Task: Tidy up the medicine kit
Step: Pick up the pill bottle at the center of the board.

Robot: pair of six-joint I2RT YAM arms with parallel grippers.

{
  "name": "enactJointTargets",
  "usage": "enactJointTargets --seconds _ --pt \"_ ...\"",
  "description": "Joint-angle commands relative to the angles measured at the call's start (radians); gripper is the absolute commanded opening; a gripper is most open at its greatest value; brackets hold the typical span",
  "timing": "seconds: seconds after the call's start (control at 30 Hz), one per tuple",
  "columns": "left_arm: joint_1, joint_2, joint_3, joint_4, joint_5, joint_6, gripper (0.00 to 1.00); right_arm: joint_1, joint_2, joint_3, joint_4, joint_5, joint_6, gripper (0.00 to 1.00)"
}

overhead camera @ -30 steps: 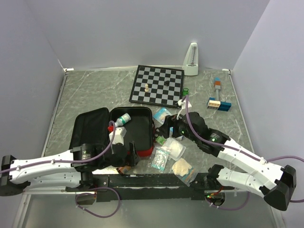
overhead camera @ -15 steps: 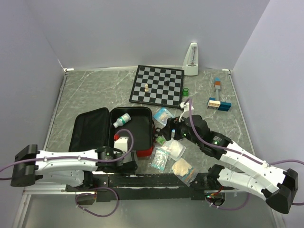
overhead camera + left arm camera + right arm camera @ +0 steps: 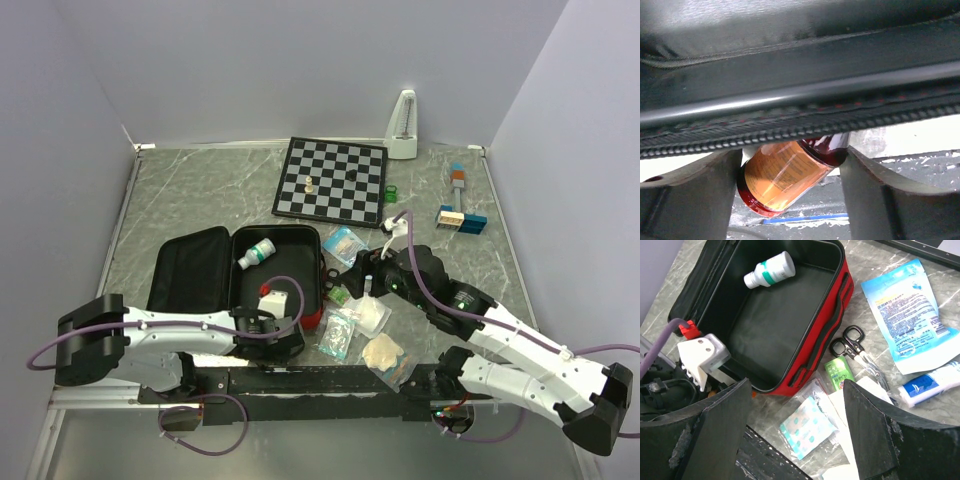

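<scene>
Grey marbled tabletop [image 3: 180,190], boxed in by pale walls, with the medicine kit [image 3: 290,268] lying unzipped left of centre, its red shell down and black lining up, the lid flopped flat to the left. One white bottle [image 3: 259,252] with a green band lies on its side at the far end of the tray; most of the supplies sit outside, just beside the kit's right wall, apparently waiting to be packed: scissors [image 3: 852,347], a blue-and-white sachet [image 3: 907,315], a small green packet [image 3: 839,372], a white tube [image 3: 930,382] and clear-wrapped dressings [image 3: 340,335]. The left gripper [image 3: 792,195] is low at the kit's near edge, its fingers either side of an amber bottle [image 3: 785,175] lying tilted on the table below the zip, a position that suggests a pickup for the tray. Whether the fingers press the bottle or merely bracket it cannot be told. The right gripper [image 3: 795,407] hangs above the loose pile with its jaws spread wide and nothing between them, seemingly ready for a next item. A chessboard [image 3: 333,180] with two pieces, a white metronome-like object [image 3: 403,125] and coloured blocks [image 3: 460,215] stand well apart at the far side. From overhead the left fingers and amber bottle are hidden beneath the arm; the left wrist view is mostly filled by the kit's zip edge; the bottle label and sachet print are unreadable, and no outer emblem shows.
</scene>
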Motion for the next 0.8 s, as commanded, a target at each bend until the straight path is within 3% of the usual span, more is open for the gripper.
enactJointTargets --seconds 0.0,0.2,0.33,0.37,0.43,0.5,0.77 --pt "0.005 0.006 0.038 0.030 0.027 0.076 0.68 -0.002 -0.015 -0.009 0.010 0.001 0.003 0.80" --pt "0.005 -0.028 0.042 0.027 0.053 0.105 0.36 -0.003 -0.010 -0.001 0.013 -0.002 0.000 0.80" --pt "0.005 -0.070 0.057 0.030 0.076 0.131 0.32 -0.003 -0.007 0.005 0.013 -0.008 -0.002 0.80" --pt "0.005 -0.080 0.060 0.030 0.079 0.134 0.35 -0.002 -0.009 0.005 0.013 -0.007 -0.002 0.80" --pt "0.005 -0.082 0.065 0.028 0.080 0.134 0.62 -0.002 -0.004 0.005 0.017 -0.008 -0.002 0.80" --pt "0.005 -0.062 0.069 0.024 0.073 0.137 0.78 -0.003 0.001 0.003 0.017 -0.008 0.000 0.80" --pt "0.005 0.013 0.095 0.041 0.074 0.186 0.89 -0.002 -0.018 -0.012 0.011 -0.001 0.004 0.80"
